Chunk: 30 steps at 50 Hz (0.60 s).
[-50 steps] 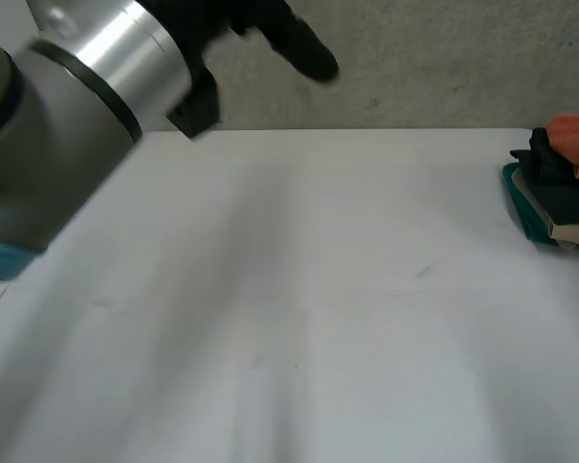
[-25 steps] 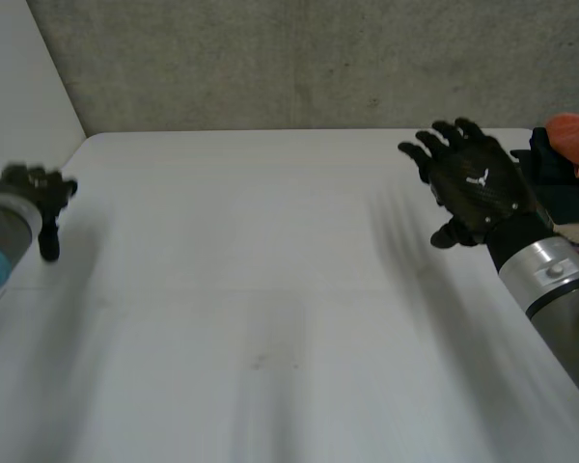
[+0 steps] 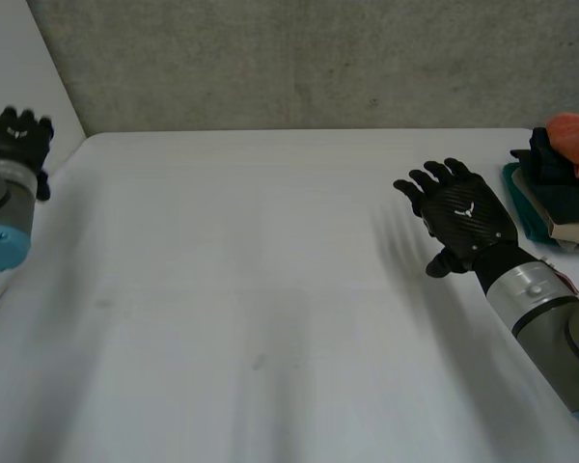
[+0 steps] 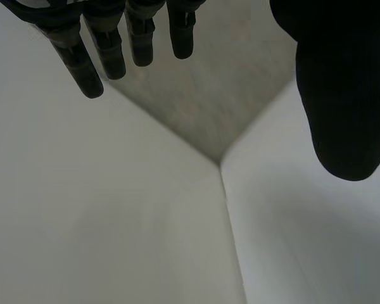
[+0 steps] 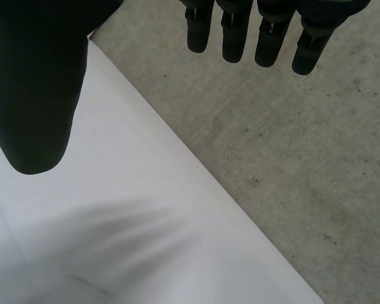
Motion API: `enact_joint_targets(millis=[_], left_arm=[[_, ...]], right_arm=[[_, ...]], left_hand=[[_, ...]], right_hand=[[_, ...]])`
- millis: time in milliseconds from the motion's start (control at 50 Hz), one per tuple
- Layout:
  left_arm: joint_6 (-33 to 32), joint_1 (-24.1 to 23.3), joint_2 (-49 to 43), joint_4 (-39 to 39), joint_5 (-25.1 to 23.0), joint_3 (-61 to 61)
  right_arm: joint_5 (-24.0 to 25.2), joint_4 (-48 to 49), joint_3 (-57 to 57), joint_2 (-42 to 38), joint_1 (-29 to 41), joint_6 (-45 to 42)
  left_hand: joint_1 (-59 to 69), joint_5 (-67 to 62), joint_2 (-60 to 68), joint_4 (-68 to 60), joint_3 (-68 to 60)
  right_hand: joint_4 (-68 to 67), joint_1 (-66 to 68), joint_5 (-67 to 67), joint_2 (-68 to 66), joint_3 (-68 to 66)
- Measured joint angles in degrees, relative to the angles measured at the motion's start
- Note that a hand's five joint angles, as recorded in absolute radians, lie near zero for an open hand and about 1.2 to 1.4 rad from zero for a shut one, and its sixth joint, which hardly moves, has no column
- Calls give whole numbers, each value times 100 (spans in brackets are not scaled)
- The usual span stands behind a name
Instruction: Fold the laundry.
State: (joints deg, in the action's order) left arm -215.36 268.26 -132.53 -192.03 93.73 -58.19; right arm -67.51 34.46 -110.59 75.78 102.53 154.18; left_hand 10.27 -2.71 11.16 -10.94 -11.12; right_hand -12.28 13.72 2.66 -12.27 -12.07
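A stack of folded laundry (image 3: 558, 188), with orange, black, teal and beige pieces, sits at the table's far right edge. My right hand (image 3: 460, 216) hovers over the table just left of that stack, palm down and open, holding nothing. In the right wrist view its fingers (image 5: 240, 35) show straight against the wall beyond the table's far edge. My left hand (image 3: 17, 135) is raised at the table's far left corner, open and empty. The left wrist view shows its straight fingers (image 4: 107, 47) and thumb (image 4: 342, 95) above that corner.
The white table (image 3: 270, 289) spreads wide between the two hands. A grey concrete wall (image 3: 318, 58) runs along the table's far edge, and a white panel (image 3: 19, 68) stands at the far left.
My left arm swung from close before the camera out to the far left corner. My right hand came into view and settled slightly lower and nearer, beside the folded stack.
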Motion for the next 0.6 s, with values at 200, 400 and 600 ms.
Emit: enact_joint_targets(millis=[200,400,600], left_arm=[[1189,-362,-650,70,-126,888],[1771,-511,390,1229,-106,-469],[1876,-277,1911,2389,-194,-2034]], right_arm=[[-32,8,-60,-27,-45,-4],[-241,-74,80,19,-50,49],[-556,-689,296,230,-43,66]], left_hand=[[0,0,0,0,0],[0,0,0,0,0],[0,0,0,0,0]], right_hand=[[0,0,0,0,0],[0,0,0,0,0],[0,0,0,0,0]])
